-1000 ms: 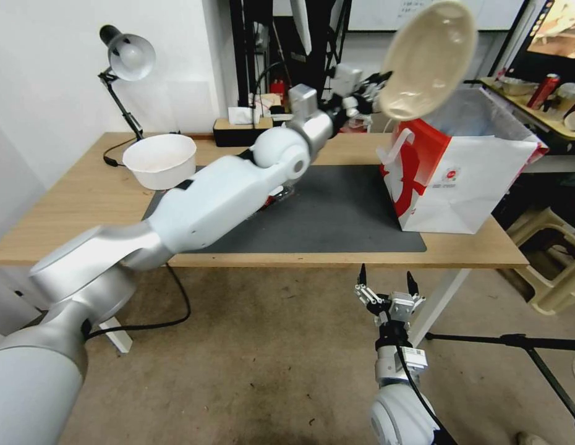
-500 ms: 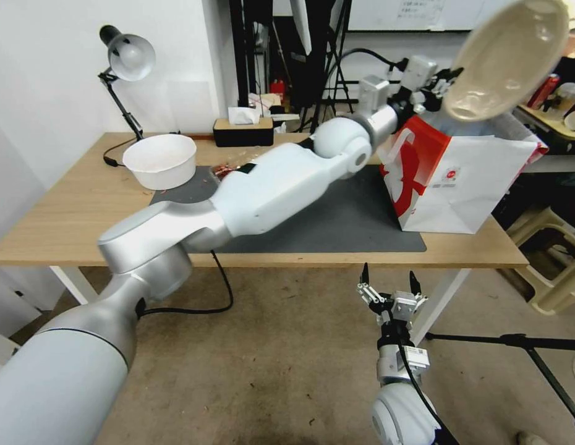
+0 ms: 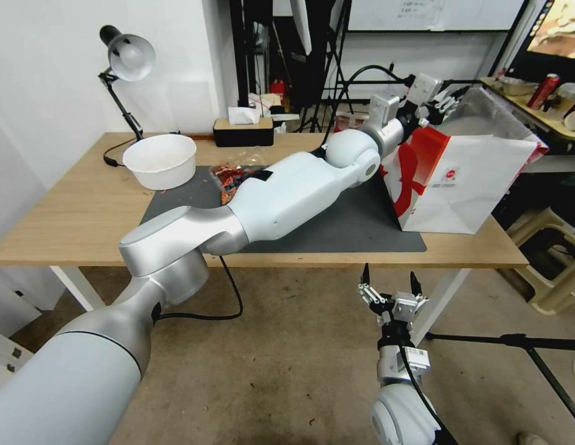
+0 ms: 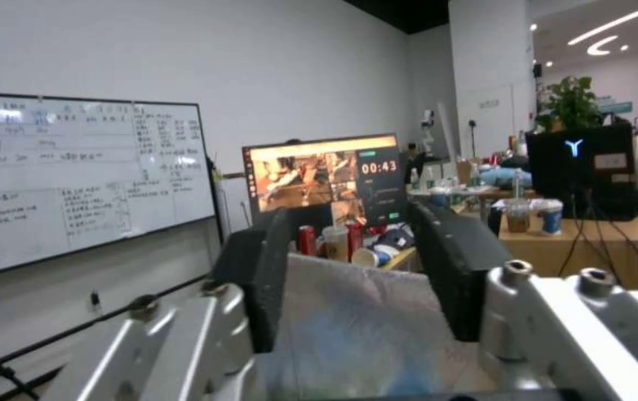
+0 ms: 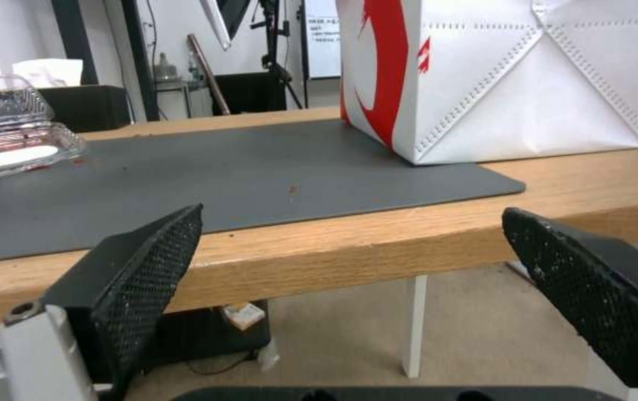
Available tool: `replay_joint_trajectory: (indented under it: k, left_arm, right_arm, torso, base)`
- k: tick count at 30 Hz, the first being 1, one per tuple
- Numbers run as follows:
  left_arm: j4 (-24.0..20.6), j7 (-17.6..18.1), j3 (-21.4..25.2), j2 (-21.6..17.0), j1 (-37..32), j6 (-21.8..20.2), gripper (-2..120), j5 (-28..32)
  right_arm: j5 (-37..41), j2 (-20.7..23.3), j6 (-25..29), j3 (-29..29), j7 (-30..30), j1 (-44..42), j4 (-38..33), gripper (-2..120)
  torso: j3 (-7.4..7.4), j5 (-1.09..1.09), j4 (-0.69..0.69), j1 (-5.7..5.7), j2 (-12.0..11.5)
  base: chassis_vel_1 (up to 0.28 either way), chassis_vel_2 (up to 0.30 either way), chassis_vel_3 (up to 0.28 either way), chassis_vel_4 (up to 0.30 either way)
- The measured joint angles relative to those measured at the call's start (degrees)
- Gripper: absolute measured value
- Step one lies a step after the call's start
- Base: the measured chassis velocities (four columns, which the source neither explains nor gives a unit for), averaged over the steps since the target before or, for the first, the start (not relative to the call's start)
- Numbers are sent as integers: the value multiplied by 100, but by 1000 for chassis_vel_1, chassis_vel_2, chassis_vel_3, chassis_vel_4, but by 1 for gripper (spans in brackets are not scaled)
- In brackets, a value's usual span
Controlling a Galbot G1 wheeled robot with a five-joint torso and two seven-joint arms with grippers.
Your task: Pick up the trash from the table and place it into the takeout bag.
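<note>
A: Left gripper [image 3: 451, 99]? 
B: Up at the rim of the one takeout bag [image 3: 467, 179], fingers [image 4: 452, 267] spread, nothing pinched.

A: Right gripper [image 3: 387, 284]? 
B: Parked below the table [image 3: 71, 204] edge, fingers [image 5: 148, 267] spread, empty.

A: Trash count? 
B: One white bowl [image 3: 159, 161], well behind the left gripper along the arm. One clear plastic box [image 5: 15, 133] with red scraps, on the mat [image 3: 337, 216], well apart from the bag.

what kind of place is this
Probably a robotics lab or office workspace. A handwritten whiteboard hangs on the wall, a monitor shows a running timer beside desks with computers, and camera or light stands rise behind the table.
</note>
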State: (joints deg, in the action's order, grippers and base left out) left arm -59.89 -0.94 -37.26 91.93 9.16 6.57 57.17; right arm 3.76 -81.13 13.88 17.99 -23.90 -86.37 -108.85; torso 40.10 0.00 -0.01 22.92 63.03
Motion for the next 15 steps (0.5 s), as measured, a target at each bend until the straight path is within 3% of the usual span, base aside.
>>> replay_joint_trajectory:
  k: [3, 6, 15]
  left_arm:
    - [-189, 68, 45, -111, -27, -24, 56, 33]
    - [-696, 258, 144, -563, -112, -160, 71, 257]
    - [-1086, 337, 414, -1435, -433, -202, 99, 312]
  right_arm:
    - [0, -10, 1, -3, 0, -2, 0, 100]
    - [-5, -15, 2, -12, 1, -11, -7, 100]
    - [-16, -9, 8, 26, 2, -74, -42, 100]
  torso:
    - [0, 0, -1, 0, 0]
    - [0, -1, 2, 0, 0]
    - [0, -2, 0, 0, 0]
  base:
    - [0, 0, 0, 0]
    - [0, 0, 0, 0]
    - [0, 0, 0, 0]
